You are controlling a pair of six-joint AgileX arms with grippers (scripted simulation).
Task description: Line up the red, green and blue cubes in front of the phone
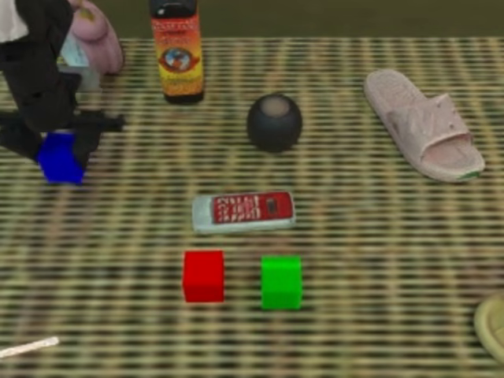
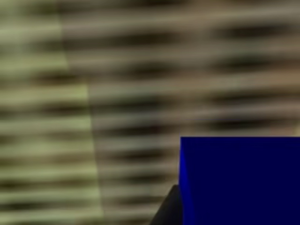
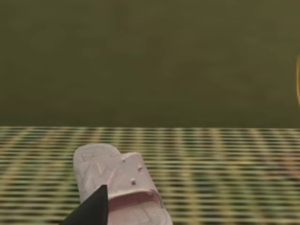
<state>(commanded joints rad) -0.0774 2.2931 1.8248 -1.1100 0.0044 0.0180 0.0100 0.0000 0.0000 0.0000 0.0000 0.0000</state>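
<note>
Gripping the blue cube [image 1: 61,157] at the table's far left, the left gripper [image 1: 64,146] is seen from above with its dark fingers clenched on the cube's sides, well apart from the phone [image 1: 243,212] at centre. The red cube [image 1: 203,276] and the green cube [image 1: 281,281] are already set side by side just in front of the phone, a gap between them. For the step in hand, the blue cube is best carried to the open spot right of the green one, held level, matched to the pair's spacing and line, and lowered flat before the fingers are released; the phone and green cube should not be brushed on the way. Counted in this view: three cubes, one phone, one sauce bottle [image 1: 176,49], one dark round speaker [image 1: 274,122], one pink slipper [image 1: 424,125], one pink object [image 1: 98,35] behind the arm, one pale stick [image 1: 28,346] and one yellowish rim [image 1: 492,324] at the right edge. The woven table mat [image 1: 378,268] is spread under all.

From the left wrist, one blue cube [image 2: 239,180] is shown filling the near corner, one dark fingertip [image 2: 169,208] pressed to its side.

From the right wrist, one slipper [image 3: 119,185] is seen beyond one dark fingertip [image 3: 93,208]; the right gripper's grip cannot be told, and the arm is parked out of the top view.
</note>
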